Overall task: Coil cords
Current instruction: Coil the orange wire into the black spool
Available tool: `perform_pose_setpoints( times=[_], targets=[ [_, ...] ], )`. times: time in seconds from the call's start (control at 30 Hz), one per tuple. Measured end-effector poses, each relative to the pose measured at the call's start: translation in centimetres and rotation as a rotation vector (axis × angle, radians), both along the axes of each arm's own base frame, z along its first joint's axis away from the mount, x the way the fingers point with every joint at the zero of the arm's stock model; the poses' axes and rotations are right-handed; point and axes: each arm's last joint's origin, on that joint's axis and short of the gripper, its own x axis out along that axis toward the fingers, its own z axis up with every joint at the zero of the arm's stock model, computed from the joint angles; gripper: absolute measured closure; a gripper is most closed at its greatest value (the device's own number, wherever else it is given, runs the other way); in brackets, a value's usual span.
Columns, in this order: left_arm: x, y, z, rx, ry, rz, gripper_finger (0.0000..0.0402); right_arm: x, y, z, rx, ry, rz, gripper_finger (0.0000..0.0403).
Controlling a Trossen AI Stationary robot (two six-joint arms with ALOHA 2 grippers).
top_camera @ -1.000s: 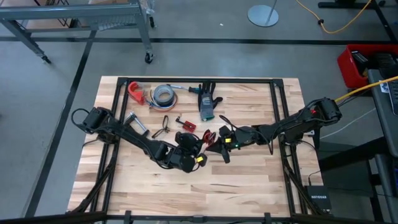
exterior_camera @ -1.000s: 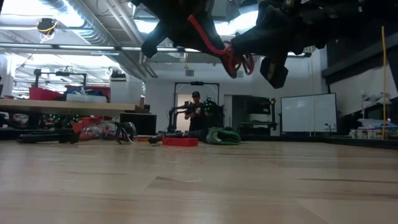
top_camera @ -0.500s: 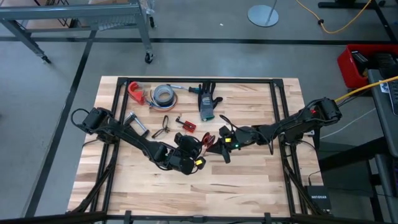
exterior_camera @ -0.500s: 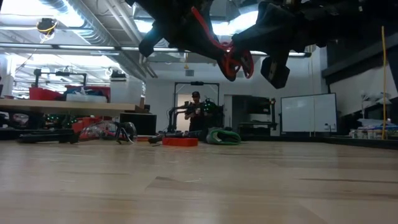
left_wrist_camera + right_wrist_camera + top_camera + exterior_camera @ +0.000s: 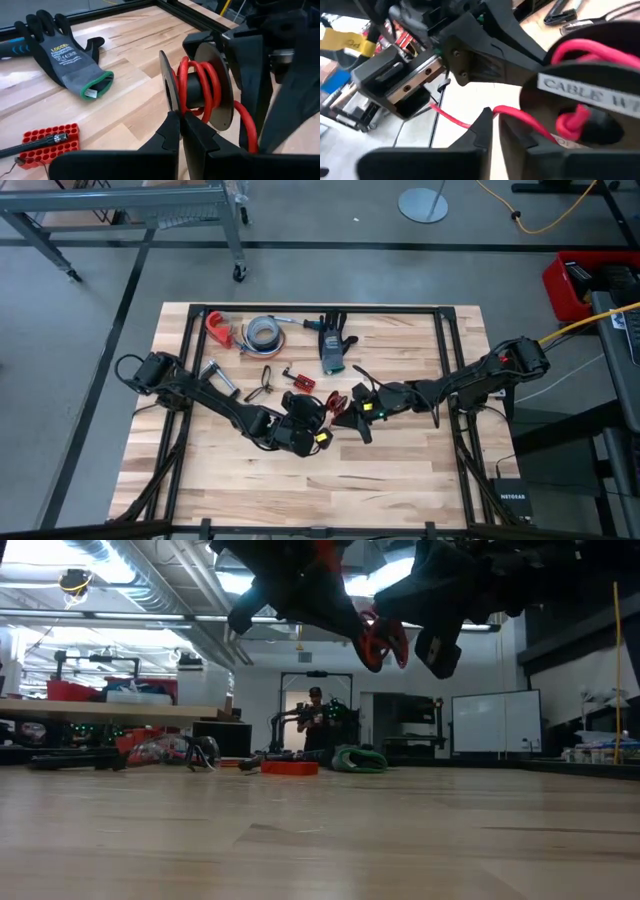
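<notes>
Two claws meet over a small spool of red cord above the desk's middle.

The left claw (image 5: 179,131) is pinched together on the spool's (image 5: 197,90) thin dark disc; glossy red cord (image 5: 200,75) loops round the core. The right claw (image 5: 492,127) has its dark tapered fingers nearly together around a strand. A grey knit glove (image 5: 67,52) lies flat on the pale wooden desk (image 5: 400,470).

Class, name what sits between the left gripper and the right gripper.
Between left gripper and right gripper: a spool wound with red cord, raised off the table. The left wrist view shows it best.
</notes>
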Motion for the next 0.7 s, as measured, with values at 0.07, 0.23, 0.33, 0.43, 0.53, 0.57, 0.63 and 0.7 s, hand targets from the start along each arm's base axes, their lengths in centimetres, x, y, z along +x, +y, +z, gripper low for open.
perform_pose_setpoints(
  times=[0.07, 0.23, 0.33, 0.43, 0.53, 0.57, 0.63, 0.7],
  targets=[
    [0.0, 0.1, -0.1, 0.009, 0.010, -0.002, 0.0401, 0.0, 0.0, 0.1, -0.002, -0.007, 0.004, 0.0340],
    [0.1, 0.4, -0.1, 0.033, 0.020, 0.006, 0.0401, 0.1, -0.1, 0.2, -0.012, -0.021, -0.045, 0.0266],
    [0.0, 0.5, -0.1, 0.053, 0.024, 0.025, 0.0401, 0.1, -0.2, 0.5, -0.009, -0.052, -0.063, 0.0233],
    [-0.1, 0.6, -0.2, 0.071, 0.036, 0.038, 0.0401, 0.2, -0.2, 0.6, -0.006, -0.063, -0.062, 0.0214],
    [-0.3, 0.6, -0.3, 0.084, 0.059, 0.041, 0.0401, 0.1, -0.1, 0.5, -0.006, -0.054, -0.054, 0.0207],
    [-0.4, 0.6, -0.4, 0.091, 0.074, 0.039, 0.0401, 0.1, -0.1, 0.5, -0.003, -0.049, -0.037, 0.0206],
    [-0.6, 0.5, -0.6, 0.103, 0.101, 0.035, 0.0401, 0.1, -0.1, 0.5, 0.006, -0.046, -0.003, 0.0206],
    [-1.1, 0.3, -0.7, 0.114, 0.135, 0.031, 0.0401, 0.1, -0.1, 0.5, 0.018, -0.044, 0.046, 0.0206]
  ],
)
